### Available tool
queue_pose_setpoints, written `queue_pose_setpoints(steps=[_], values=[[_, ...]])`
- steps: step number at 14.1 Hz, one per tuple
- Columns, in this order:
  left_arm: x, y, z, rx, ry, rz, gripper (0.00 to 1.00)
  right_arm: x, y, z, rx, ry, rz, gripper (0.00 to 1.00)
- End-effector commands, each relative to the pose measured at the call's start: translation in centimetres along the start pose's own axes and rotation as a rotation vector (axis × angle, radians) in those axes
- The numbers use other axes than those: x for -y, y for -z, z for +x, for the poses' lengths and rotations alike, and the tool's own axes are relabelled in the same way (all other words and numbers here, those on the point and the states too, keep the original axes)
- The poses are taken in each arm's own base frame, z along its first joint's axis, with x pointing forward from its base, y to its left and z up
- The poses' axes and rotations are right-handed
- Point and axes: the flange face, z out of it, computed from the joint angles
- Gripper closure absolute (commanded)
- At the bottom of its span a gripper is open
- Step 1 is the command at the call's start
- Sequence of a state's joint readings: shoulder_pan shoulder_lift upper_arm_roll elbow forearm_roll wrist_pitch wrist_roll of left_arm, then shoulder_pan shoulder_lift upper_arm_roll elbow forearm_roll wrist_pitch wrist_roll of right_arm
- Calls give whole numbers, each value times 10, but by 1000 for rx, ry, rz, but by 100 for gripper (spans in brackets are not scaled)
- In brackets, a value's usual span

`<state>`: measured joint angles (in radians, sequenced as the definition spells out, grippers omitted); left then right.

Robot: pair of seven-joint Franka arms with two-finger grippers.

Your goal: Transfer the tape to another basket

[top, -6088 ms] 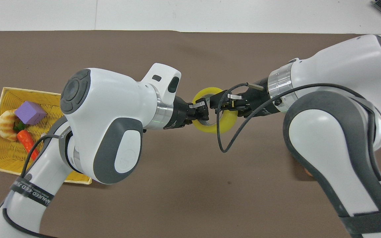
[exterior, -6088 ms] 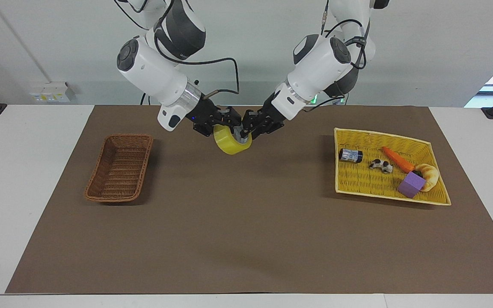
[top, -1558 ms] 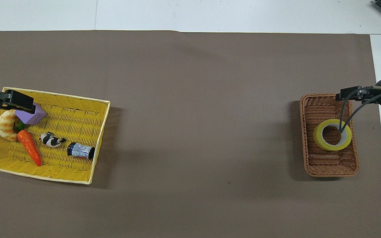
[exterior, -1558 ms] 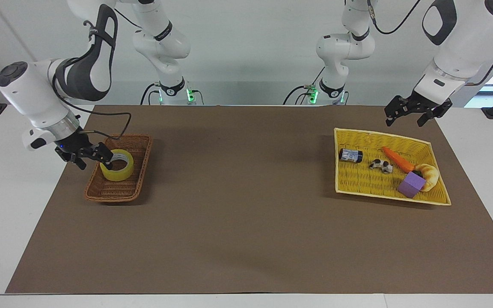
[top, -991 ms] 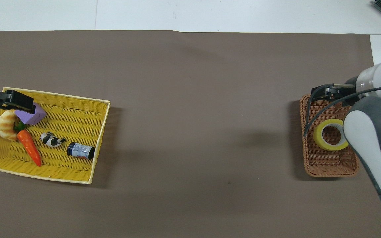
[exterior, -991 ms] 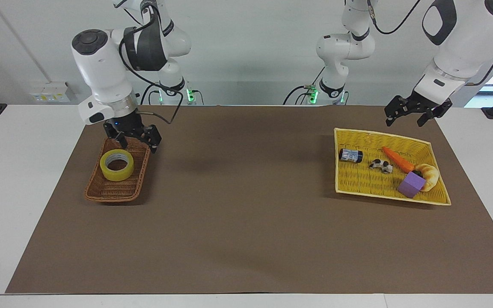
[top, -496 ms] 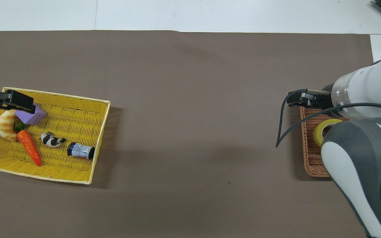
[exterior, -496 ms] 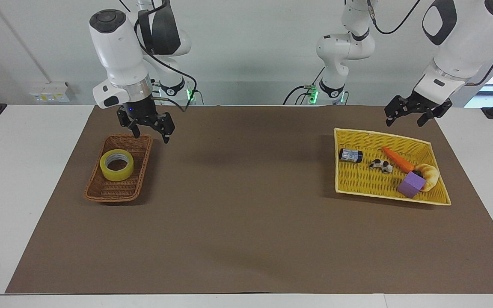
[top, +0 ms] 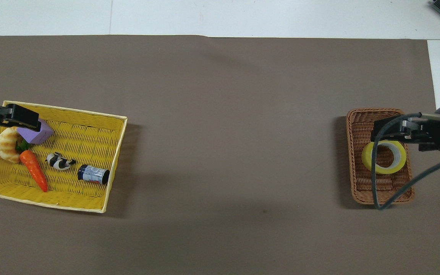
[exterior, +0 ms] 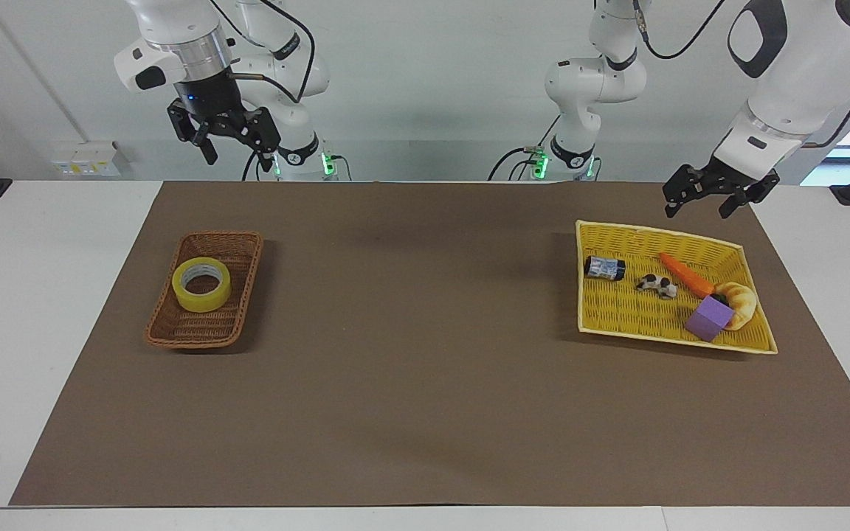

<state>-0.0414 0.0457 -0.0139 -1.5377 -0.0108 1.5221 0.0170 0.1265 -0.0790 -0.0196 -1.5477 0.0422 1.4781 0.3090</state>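
A: The right gripper (exterior: 226, 140) hangs high with its jaws spread and nothing in them, raised above the table edge by the right arm's base. Why so high?

B: Likely because the wide roll of translucent yellow tape (exterior: 202, 285) lies flat in the small brown woven wicker basket (exterior: 237, 245) well below it. The left gripper (exterior: 715, 196), also spread and empty, waits over the bright yellow woven tray (exterior: 654, 234).

A: Anything unclear?

B: In the overhead view its tip covers part of the tray.
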Motion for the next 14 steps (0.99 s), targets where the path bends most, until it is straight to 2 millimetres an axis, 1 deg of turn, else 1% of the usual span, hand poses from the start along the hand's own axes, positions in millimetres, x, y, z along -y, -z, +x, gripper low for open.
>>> queue_pose_setpoints(steps=[1, 4, 6, 8, 10, 12, 14], values=[[3, 2, -5, 8, -6, 1, 0, -15, -2, -1, 21, 44, 10, 0], [3, 3, -5, 6, -6, 1, 0, -30, -1, 4, 4, 163, -52, 0], [3, 3, -5, 6, -4, 1, 0, -33, -1, 7, 6, 166, -51, 0], [3, 2, -5, 9, -6, 1, 0, -31, 4, 8, -1, 158, -35, 0], [3, 2, -5, 9, -4, 1, 0, -28, 3, 6, 14, 146, -2, 0], [3, 2, -5, 9, -4, 1, 0, -33, 5, 5, 21, 107, 18, 0], [3, 2, -5, 9, -4, 1, 0, -40, 4, 4, 14, 109, 1, 0]])
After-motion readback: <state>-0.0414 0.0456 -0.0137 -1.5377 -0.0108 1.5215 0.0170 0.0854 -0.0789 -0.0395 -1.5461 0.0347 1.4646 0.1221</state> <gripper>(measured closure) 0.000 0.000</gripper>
